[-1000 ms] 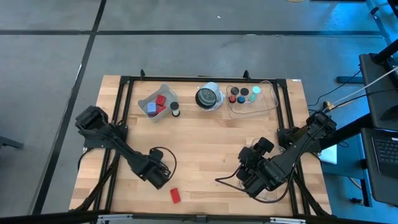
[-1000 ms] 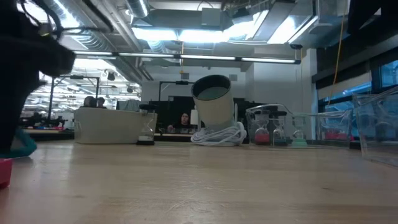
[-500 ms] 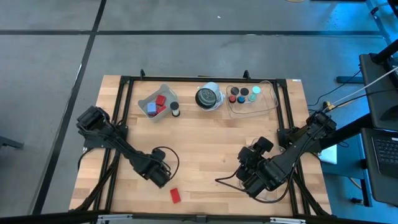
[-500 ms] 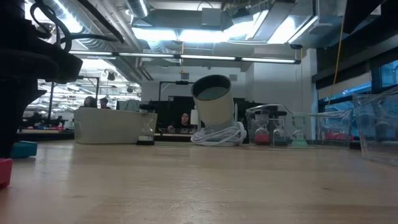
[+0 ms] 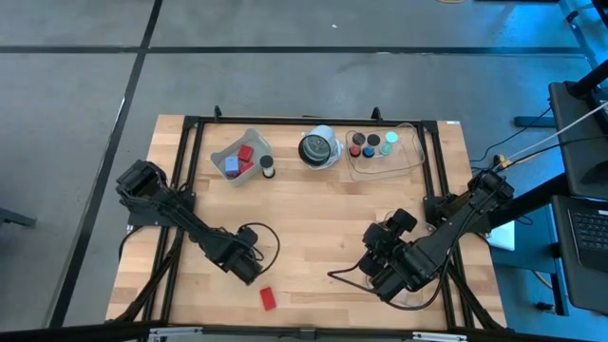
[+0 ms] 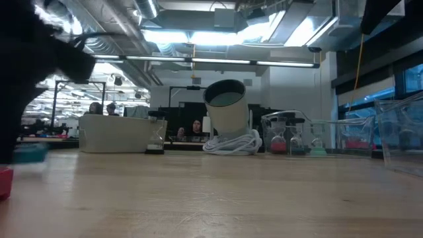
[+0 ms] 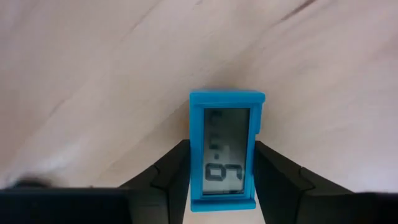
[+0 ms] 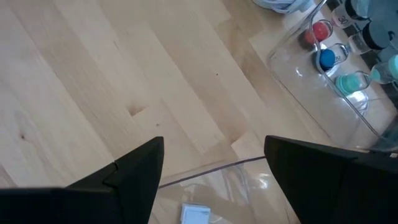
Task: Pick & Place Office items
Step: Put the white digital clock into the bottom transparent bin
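A blue block with a grey display (image 7: 226,149) sits between the fingers of my left gripper (image 5: 244,262), near the table's front left; the gripper is shut on it. In the low view the block (image 6: 30,153) shows blurred at the far left. A red block (image 5: 268,298) lies on the table just nearer the front edge. My right gripper (image 8: 214,168) hangs open with nothing between its fingers, over the front right (image 5: 382,271), above a clear tray holding a white block (image 8: 198,213). My left gripper pinches the blue block's two long sides (image 7: 194,169) between its two fingers, on the half nearer the wrist. The block's length runs along the fingers, and its far half sticks out past them. Its display faces the wrist camera. Whether it is clear of the table I cannot tell.
At the back stand a grey tray with red and blue blocks (image 5: 239,158), a small dark cap (image 5: 268,169), a white-and-black round object (image 5: 319,150) and a clear tray of coloured caps (image 5: 380,146). Bare wood lies between the arms.
In the low view the blue block by my left gripper showed tilted, then level, and now it is blurred. The left arm has stayed almost where it was.
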Motion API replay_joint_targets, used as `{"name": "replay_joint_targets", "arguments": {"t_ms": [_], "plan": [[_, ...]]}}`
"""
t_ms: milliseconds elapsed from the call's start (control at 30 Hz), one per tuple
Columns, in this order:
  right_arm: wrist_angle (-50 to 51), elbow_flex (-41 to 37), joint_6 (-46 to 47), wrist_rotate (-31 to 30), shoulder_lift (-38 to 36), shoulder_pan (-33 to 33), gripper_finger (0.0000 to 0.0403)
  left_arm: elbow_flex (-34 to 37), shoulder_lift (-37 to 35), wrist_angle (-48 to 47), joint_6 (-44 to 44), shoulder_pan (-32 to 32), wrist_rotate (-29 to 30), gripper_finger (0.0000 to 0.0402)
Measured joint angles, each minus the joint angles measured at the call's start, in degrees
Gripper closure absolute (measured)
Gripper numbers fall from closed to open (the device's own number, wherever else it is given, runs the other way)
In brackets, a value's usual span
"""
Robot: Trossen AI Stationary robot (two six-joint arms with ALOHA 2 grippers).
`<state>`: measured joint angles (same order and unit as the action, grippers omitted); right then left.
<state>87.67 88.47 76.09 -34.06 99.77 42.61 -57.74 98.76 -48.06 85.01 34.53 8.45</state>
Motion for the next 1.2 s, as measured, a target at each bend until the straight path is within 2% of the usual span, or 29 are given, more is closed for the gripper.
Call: {"name": "replay_joint_targets", "arguments": {"t_ms": [167,300,433,600,767,933,1200], "plan": [[-3.7,0.0,-4.9,0.0,0.0,0.0,0.0122,-3.5,-3.0,0.1,-8.6,-1.4,5.3,0.0258],[-13.7,0.0,-19.6,-1.6,0.0,0.0,0.0123,-6.6,-6.2,3.5,-17.8,-2.2,9.6,0.0258],[-28.4,0.0,-37.5,-4.5,0.0,0.0,0.0128,-8.2,-9.2,12.9,-27.9,-2.8,11.9,0.0258],[-47.3,0.0,-60.5,-5.8,0.0,-0.1,0.0134,-8.3,-11.4,28.8,-40.1,-2.8,10.9,0.0258],[-61.8,0.0,-78.5,-5.4,0.0,-0.3,0.0132,-8.3,-11.5,41.0,-48.4,-2.7,6.0,0.0258],[-66.6,0.0,-83.0,2.5,0.0,-1.4,0.0118,-8.3,-11.5,47.3,-53.2,-2.7,2.1,0.0258],[-68.4,0.0,-85.2,5.1,0.0,-4.3,0.0095,-8.3,-11.5,50.3,-57.3,-2.8,-1.4,0.0258]]}}
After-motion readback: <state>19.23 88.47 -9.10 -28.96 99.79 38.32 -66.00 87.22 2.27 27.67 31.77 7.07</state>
